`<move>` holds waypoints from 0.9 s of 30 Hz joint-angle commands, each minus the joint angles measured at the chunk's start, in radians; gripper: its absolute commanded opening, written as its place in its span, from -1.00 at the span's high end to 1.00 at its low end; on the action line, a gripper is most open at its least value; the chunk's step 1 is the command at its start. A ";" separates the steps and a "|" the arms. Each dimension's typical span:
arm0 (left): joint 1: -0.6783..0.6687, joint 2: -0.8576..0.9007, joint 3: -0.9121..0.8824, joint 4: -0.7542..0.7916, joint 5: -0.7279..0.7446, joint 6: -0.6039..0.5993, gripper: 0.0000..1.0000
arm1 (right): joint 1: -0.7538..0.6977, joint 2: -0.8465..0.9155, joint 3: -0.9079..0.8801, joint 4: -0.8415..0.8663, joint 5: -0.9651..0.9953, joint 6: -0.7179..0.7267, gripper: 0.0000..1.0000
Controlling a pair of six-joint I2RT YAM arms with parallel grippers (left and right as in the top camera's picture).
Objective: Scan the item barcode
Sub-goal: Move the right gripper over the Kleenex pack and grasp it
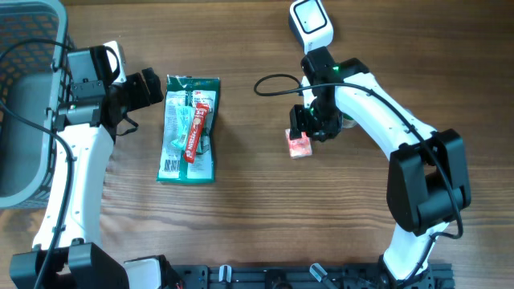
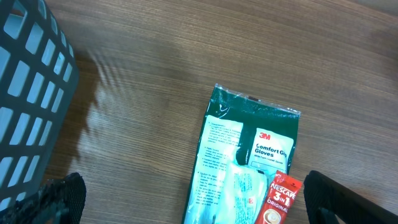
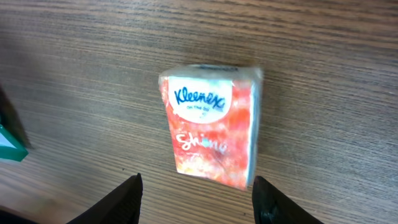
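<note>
Kleenex pack (orange-red, white label) lies flat on the wooden table, right of centre and slightly blurred in the right wrist view. Right gripper sits over its upper end with the claw partly spread. One finger is right at the pack's edge and the other stands clear, with bare wood between, so nothing is clamped. White device is that arm's own wrist camera. Green gloves pack lies left of centre, well apart from the Kleenex, with a red Nescafe sachet on top of it. Left gripper hangs at that pack's upper left, claw spread wide and empty. Grey basket stands at the far left edge.
</note>
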 commanded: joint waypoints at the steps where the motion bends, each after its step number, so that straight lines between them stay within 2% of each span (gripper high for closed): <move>1: 0.004 -0.014 0.014 0.000 0.008 0.015 -1.00 | -0.001 -0.009 -0.012 0.005 -0.002 -0.024 -0.13; 4: 0.004 -0.014 0.014 0.000 0.008 0.015 -1.00 | -0.011 -0.009 -0.012 0.016 0.016 -0.024 -0.15; 5: 0.004 -0.014 0.014 0.000 0.008 0.015 -1.00 | -0.013 -0.009 -0.012 0.017 0.016 -0.024 -0.46; 6: 0.004 -0.014 0.014 0.000 0.008 0.015 -1.00 | -0.016 -0.009 -0.012 0.022 0.018 -0.031 -1.00; 12: 0.004 -0.014 0.014 0.000 0.008 0.015 -1.00 | -0.017 -0.009 -0.013 0.027 0.025 -0.031 -0.99; 15: 0.004 -0.014 0.014 0.000 0.008 0.015 -1.00 | -0.017 -0.009 -0.013 0.030 0.046 -0.027 -0.71; 17: 0.004 -0.014 0.014 0.000 0.008 0.015 -1.00 | -0.017 -0.009 -0.013 0.047 0.046 -0.028 -1.00; 20: 0.004 -0.014 0.014 0.000 0.008 0.015 -1.00 | -0.017 -0.009 -0.013 0.093 0.051 -0.027 -1.00; 21: 0.004 -0.014 0.014 0.000 0.008 0.015 -1.00 | -0.017 -0.009 -0.013 0.090 0.070 -0.024 -0.81; 23: 0.004 -0.014 0.014 0.000 0.008 0.015 -1.00 | -0.016 -0.009 -0.013 0.071 0.116 -0.022 0.00; 24: 0.004 -0.014 0.014 0.000 0.008 0.015 -1.00 | -0.016 -0.009 -0.013 0.060 0.135 -0.016 0.11; 27: 0.004 -0.014 0.014 0.000 0.008 0.015 -1.00 | -0.016 -0.009 -0.014 0.030 0.152 -0.008 0.14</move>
